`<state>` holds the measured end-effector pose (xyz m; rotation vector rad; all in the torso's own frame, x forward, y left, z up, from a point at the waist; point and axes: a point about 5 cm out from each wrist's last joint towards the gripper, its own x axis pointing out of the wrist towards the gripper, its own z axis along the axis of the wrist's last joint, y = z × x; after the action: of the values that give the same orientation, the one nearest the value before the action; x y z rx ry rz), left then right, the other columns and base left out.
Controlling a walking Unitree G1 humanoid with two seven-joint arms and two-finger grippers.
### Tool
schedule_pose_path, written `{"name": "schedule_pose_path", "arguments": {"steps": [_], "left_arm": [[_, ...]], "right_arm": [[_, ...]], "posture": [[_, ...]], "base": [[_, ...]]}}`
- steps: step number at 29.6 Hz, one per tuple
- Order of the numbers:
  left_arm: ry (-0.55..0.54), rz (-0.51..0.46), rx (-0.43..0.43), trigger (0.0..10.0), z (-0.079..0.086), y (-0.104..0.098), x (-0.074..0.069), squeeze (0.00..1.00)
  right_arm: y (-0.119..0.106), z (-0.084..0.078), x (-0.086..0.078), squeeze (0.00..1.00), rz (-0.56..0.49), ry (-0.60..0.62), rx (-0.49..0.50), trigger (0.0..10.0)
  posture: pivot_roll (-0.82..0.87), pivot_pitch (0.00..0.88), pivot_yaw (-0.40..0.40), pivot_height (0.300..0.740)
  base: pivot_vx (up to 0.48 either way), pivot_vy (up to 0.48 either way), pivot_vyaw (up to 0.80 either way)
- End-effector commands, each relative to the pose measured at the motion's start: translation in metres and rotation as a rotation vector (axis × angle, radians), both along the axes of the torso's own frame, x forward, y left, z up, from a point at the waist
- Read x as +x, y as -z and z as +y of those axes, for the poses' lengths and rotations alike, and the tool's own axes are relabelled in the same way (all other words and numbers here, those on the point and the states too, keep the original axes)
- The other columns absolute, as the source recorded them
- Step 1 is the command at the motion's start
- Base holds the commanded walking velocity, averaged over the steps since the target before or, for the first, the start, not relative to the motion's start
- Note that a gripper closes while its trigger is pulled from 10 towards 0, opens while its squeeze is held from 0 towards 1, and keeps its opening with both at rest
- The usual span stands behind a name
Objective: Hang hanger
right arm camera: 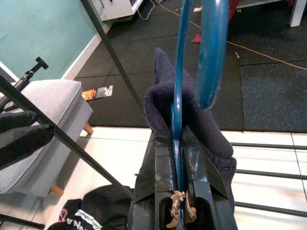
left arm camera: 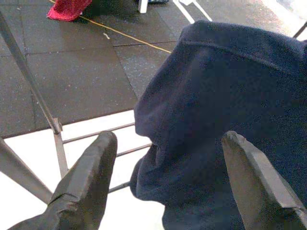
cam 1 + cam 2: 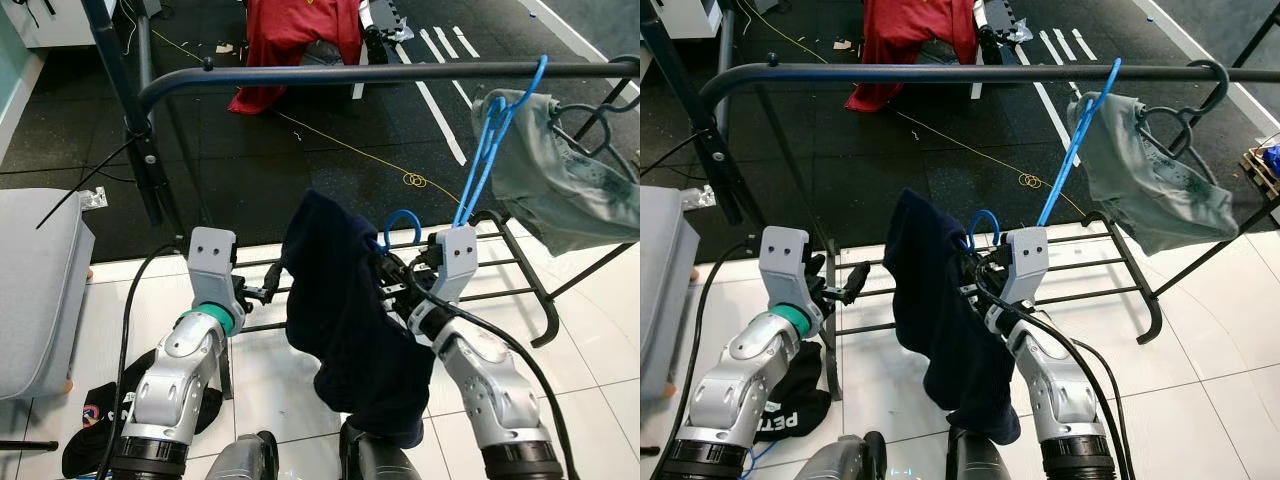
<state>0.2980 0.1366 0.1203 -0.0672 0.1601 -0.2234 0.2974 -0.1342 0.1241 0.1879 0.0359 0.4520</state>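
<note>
Gripping the blue hanger [image 1: 176, 120] near its neck, the right gripper [image 3: 398, 282] has its jaws closed on it; a dark navy garment [image 3: 345, 320] hangs from it below the jaws. Just beside, the left gripper [image 3: 262, 292] stands open, holding nothing. Above both jaws runs the rack rail [image 3: 350, 73]. I judge the hook [image 3: 402, 222] may miss the rail, because the heavy cloth can swing.

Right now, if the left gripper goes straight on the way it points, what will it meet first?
Most likely the dark navy garment. It hangs straight ahead between the open fingers of the left gripper. Depth is unclear, so I cannot tell how close it is.
</note>
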Motion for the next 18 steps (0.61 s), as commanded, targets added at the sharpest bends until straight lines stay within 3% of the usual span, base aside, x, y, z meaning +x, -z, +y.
{"name": "schedule_pose_path", "arguments": {"steps": [1,18], "left_arm": [[0.016,0.018,-0.002,10.0,-0.0023,0.0026,-0.002,0.0],[0.031,0.026,0.021,10.0,-0.0035,0.0034,-0.0019,0.0]], "right_arm": [[-0.0014,-0.0002,-0.0026,0.0,-0.014,0.002,0.017,10.0],[-0.0009,0.0001,-0.0036,0.0,-0.004,0.006,0.026,10.0]], "posture": [[-0.04,0.114,0.015,0.74],[-0.04,0.116,0.019,0.74]], "base": [[0.0,0.0,0.0],[0.0,0.0,0.0]]}}
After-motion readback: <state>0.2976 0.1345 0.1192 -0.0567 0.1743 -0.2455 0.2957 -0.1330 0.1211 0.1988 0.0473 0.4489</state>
